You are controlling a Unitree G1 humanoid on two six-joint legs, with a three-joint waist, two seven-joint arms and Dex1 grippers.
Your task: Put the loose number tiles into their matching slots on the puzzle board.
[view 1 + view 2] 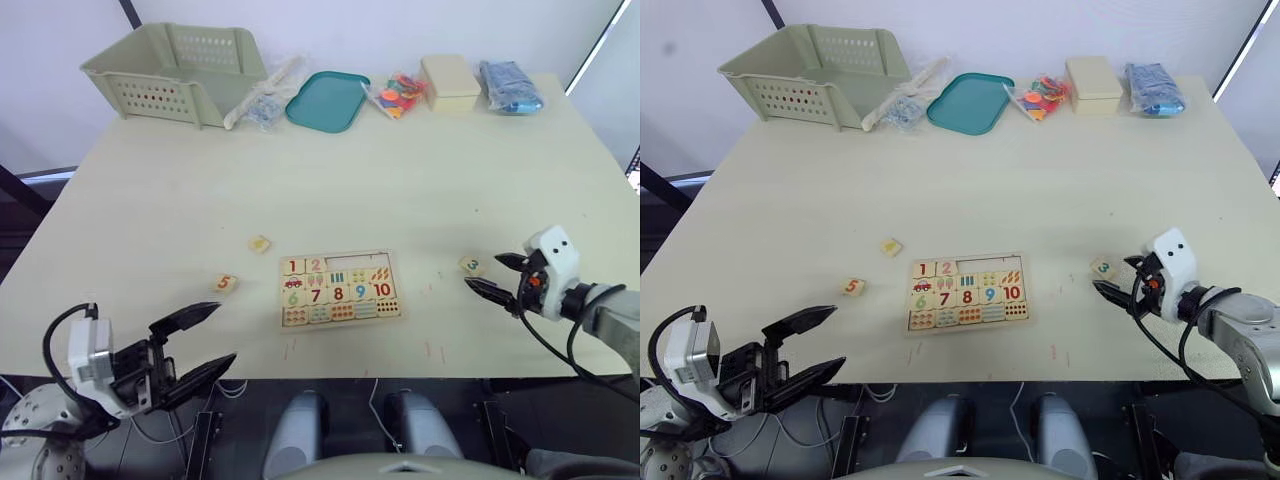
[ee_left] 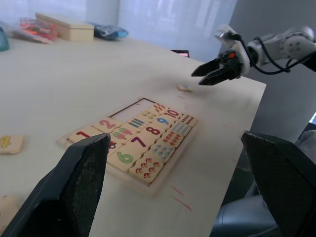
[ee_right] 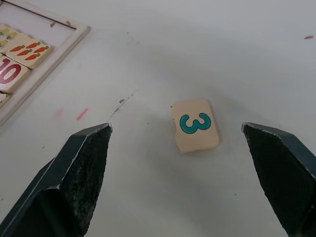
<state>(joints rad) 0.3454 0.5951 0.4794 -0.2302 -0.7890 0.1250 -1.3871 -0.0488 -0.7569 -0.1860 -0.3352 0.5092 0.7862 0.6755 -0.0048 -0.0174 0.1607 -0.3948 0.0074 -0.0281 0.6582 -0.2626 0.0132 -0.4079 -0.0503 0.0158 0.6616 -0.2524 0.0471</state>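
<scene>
Right end effector (image 3: 177, 163) agape over 3 tile (image 3: 195, 125)

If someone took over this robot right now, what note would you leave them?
Left gripper: jaws open, empty, near the table's front edge.
Right gripper: jaws open, empty, lined up on the 3 tile.
Puzzle board: 1 and 2 already seated.
The 5 tile and the 4 tile lie loose left of the board, the 3 on its right.
Left to do: seat 3, 4 and 5.

I saw a teal 3 on one pale-wood tile (image 3: 195, 125), an orange 5 on another (image 1: 225, 284), a red 10 on the board (image 1: 340, 290), a teal tray (image 1: 326, 101).
</scene>
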